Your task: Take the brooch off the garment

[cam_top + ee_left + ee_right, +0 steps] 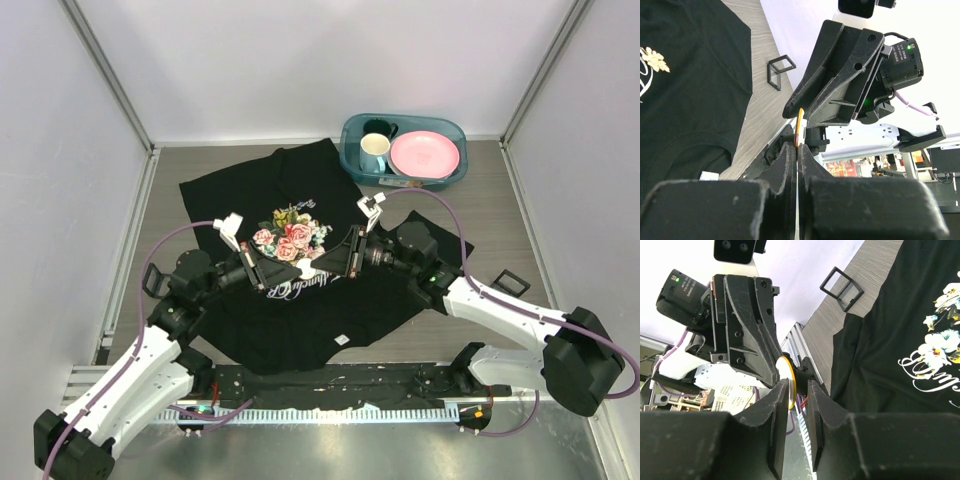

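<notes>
Left gripper [798,150] jaws pinch the brooch [799,125] edge-on at mid-frame, above the garment [260,330]. Right gripper [799,390] jaws stand slightly apart just beside it. The tabletop [200,162] is grey wood-grain, the walls [330,60] white. The garment's cursive lettering [932,377] is unreadable. Upper right, a teal bin [440,120] holds a pink plate [425,155], a pale mug [374,152] and a dark mug [380,128].

The garment [290,320] is black, printed with pink roses and white cursive lettering. The brooch [791,392], seen edge-on, looks orange-yellow. The plate [425,155] is pink.
</notes>
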Controlling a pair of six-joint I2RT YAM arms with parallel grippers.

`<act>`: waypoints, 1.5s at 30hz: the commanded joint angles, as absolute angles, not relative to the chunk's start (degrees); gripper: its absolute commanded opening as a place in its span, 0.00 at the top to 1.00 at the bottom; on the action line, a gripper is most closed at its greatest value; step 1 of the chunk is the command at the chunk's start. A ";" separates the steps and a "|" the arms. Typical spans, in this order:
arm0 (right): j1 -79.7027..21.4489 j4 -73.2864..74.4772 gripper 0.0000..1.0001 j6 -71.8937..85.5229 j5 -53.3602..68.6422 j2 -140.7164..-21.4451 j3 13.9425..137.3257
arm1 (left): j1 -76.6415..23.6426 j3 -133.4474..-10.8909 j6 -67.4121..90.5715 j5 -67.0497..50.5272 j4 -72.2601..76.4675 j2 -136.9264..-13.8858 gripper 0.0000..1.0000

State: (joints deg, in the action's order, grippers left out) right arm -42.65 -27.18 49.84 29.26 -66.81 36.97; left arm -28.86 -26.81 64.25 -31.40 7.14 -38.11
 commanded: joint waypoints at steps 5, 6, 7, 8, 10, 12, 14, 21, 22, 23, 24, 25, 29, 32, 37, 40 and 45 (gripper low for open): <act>-42.89 -34.45 0.90 51.68 32.96 -67.76 38.32 | -28.65 -26.63 63.81 -33.31 11.43 -38.76 1.00; -42.89 -34.54 0.95 51.68 33.05 -67.68 38.23 | -28.74 -26.63 63.90 -33.31 11.25 -38.85 1.00; -42.98 -34.63 0.99 51.85 33.13 -67.76 38.15 | -28.74 -26.72 63.90 -33.40 11.16 -38.76 1.00; -42.98 -34.63 0.99 52.03 33.13 -67.42 38.14 | -28.74 -26.98 63.90 -33.22 10.99 -38.76 1.00; -42.98 -33.58 0.99 51.95 31.82 -66.71 37.79 | -28.65 -27.42 63.46 -32.87 9.15 -38.85 1.00; -42.89 -27.18 0.99 49.32 27.28 -64.35 38.32 | -28.65 -28.47 62.76 -32.52 6.44 -39.28 0.93; -42.72 -14.94 0.99 44.16 21.65 -61.89 39.28 | -28.74 -30.57 60.21 -30.94 2.66 -39.29 0.58; -41.05 26.93 0.99 41.38 -20.16 -52.74 47.80 | -28.65 -38.49 48.88 -24.70 -17.64 -37.88 0.12; -40.87 35.42 0.99 42.35 -30.13 -52.73 48.86 | -28.74 -39.54 48.00 -24.87 -18.80 -39.01 0.12; -40.35 39.07 0.99 43.49 -34.50 -52.82 50.35 | -28.74 -41.12 46.42 -25.92 -19.77 -39.72 0.12; -39.56 43.03 0.99 46.99 -38.72 -53.00 51.32 | -28.65 -41.83 45.88 -26.54 -21.17 -40.42 0.12; -38.85 49.07 0.99 47.72 -45.37 -53.78 52.02 | -28.65 -42.44 45.36 -27.24 -21.62 -41.91 0.12; -32.27 58.42 0.99 50.18 -50.62 -57.46 55.80 | -28.74 -44.03 44.91 -30.49 -21.89 -44.64 0.12; -24.89 60.82 0.99 50.10 -50.80 -59.67 55.38 | -28.65 -44.47 45.44 -32.43 -21.45 -45.87 0.12; -13.65 59.95 0.99 46.68 -48.52 -64.50 53.87 | -28.65 -44.65 45.88 -33.66 -21.01 -45.53 0.12; -11.35 60.12 0.99 45.62 -50.18 -69.95 55.28 | -28.74 -43.86 46.32 -33.75 -20.83 -45.26 0.12; -8.18 59.68 0.99 46.93 -51.15 -74.44 54.41 | -28.65 -44.12 45.71 -34.98 -21.70 -46.14 0.12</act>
State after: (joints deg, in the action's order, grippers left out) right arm -10.20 59.05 46.28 -47.57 -73.17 53.80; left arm -28.86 -42.61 47.07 -32.27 -21.45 -46.17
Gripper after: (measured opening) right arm 0.028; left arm 0.877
